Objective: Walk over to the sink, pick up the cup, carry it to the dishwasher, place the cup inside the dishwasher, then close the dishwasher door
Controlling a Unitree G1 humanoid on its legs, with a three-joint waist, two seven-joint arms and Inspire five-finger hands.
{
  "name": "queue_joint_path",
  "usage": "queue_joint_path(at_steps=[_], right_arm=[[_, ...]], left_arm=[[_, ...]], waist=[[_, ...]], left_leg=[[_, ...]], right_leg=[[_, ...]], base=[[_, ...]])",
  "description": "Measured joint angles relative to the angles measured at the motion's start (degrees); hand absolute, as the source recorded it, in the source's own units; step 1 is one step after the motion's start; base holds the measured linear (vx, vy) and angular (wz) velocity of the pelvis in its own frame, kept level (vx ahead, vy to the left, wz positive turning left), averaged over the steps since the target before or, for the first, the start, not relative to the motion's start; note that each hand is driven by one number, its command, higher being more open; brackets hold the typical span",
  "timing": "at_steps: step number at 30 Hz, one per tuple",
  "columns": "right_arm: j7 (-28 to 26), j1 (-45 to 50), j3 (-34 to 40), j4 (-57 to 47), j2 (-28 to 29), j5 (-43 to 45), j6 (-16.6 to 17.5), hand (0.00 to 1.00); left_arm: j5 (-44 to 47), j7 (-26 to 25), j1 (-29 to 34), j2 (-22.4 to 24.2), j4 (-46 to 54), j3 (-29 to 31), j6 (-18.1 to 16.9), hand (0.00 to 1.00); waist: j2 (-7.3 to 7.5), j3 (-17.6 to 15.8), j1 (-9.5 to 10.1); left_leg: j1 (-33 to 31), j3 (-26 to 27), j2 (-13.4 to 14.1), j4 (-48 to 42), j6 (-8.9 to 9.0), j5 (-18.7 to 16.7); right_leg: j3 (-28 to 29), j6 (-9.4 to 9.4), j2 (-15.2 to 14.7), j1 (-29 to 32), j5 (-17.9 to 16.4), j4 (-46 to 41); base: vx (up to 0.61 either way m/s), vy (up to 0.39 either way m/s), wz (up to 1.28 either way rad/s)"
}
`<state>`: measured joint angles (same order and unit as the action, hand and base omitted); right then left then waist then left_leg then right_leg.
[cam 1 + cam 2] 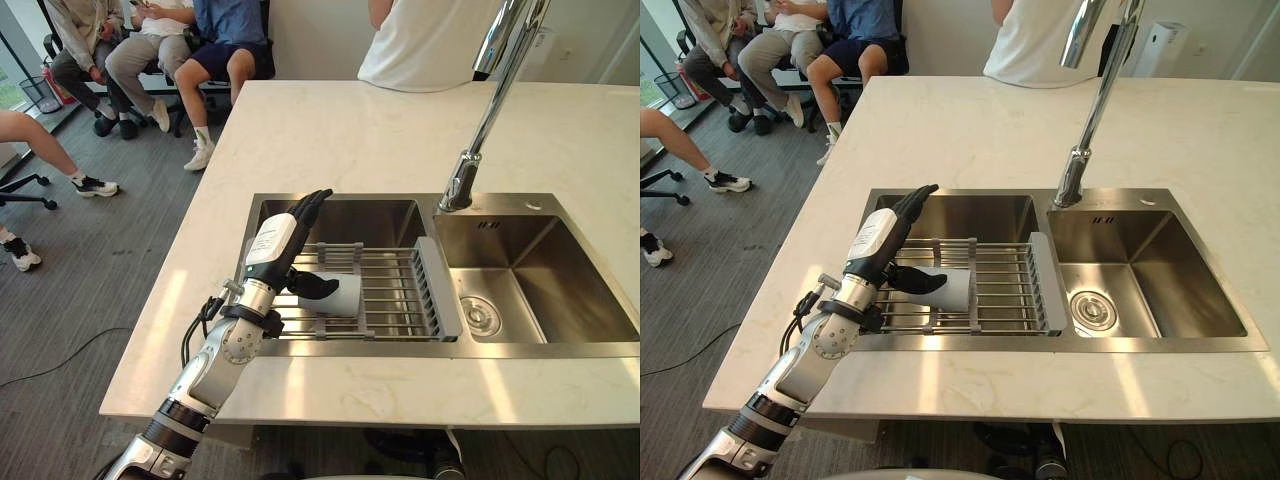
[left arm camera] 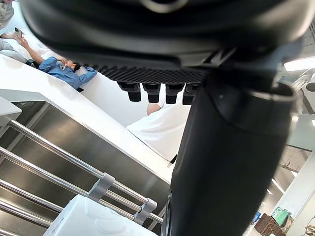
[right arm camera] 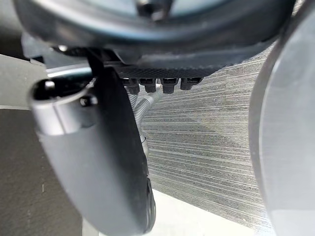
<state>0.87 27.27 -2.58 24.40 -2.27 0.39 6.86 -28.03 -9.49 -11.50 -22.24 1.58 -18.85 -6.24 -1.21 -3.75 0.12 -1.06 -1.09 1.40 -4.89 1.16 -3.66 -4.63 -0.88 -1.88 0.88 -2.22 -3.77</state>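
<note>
My left robot hand [image 1: 272, 240] hangs over the left basin of the sink [image 1: 400, 348], fingers straight and pointing away from me, thumb stretched out sideways. It has hold of nothing. The cup [image 1: 342, 294], white, lies on its side on the wire rack [image 1: 392, 285] that spans the basin, just beside and below the palm, with the thumb lying across its near end; I cannot tell whether they touch. My right robot hand [image 3: 108, 162] hangs relaxed over grey floor, empty. The faucet [image 1: 482, 110] rises between the basins from the sink's steel rim.
</note>
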Motion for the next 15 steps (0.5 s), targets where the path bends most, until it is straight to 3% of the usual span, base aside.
queue_joint_path(at_steps=[15], right_arm=[[0.22, -0.86, -0.05, 2.03, -0.65, 0.06, 0.39, 1.0]], left_arm=[[1.15, 0.14, 1.37, -0.08, 3.6, -0.03, -0.85, 1.0]], waist=[[0.14, -0.13, 0.6]], left_leg=[[0.23, -1.74, -0.32, 0.75, -0.06, 0.94]], right_leg=[[-1.77, 0.02, -0.37, -0.8, -0.01, 0.08]], base=[[-0.02, -0.005, 0.06]])
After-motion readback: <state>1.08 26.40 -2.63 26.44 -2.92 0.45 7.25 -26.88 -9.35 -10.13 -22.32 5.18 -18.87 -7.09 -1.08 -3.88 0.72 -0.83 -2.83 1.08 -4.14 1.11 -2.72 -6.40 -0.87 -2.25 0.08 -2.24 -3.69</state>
